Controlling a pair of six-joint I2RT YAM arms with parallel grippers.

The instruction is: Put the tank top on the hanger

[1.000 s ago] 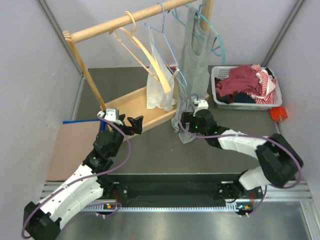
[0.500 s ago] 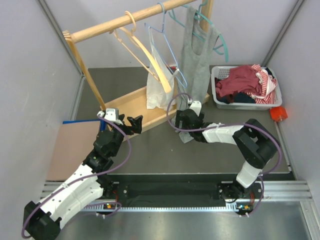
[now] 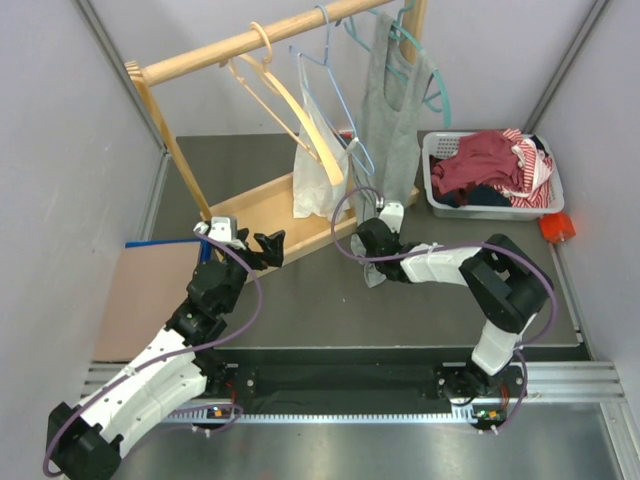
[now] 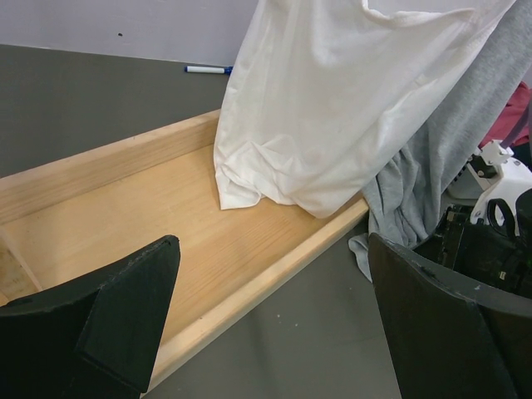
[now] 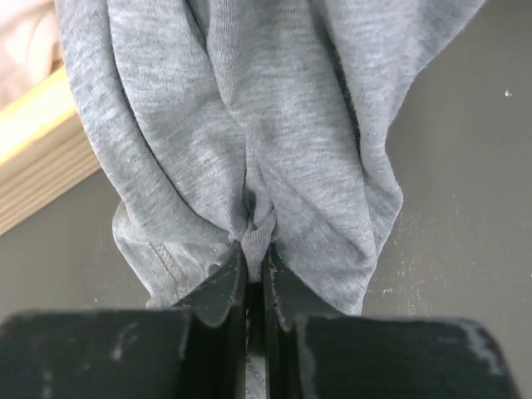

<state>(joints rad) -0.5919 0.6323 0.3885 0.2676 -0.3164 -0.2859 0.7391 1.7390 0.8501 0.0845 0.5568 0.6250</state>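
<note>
Clamping the right pincer (image 3: 365,248) shut on a bunched fold near the hem of the tank top (image 3: 392,110), at about 3 o'clock from the middle of the overhead view, probably to draw the knit straight down and steady it while settling the straps. Hanging that top full length from the hanger (image 3: 442,97) up on the wooden rail (image 3: 250,40) at 12 o'clock, with one teal arm poking out bare on the 3 o'clock side, so judging that shoulder as not yet seated, though not being able to tell for sure. Holding the left pincer (image 3: 266,250) spread wide apart and gripping nothing, at 9 o'clock of the right one, over the rack's wooden base tray (image 4: 125,208), seemingly ready to help. Sharing the rail with a pale wooden hanger (image 3: 297,115), a blue wire hanger (image 3: 348,100) and a white cloth top. Working over a dark grey counter (image 3: 300,300), slightly scuffed, between plain pale walls, with a laundry basket (image 3: 490,211) of red clothing at 3 o'clock
</note>
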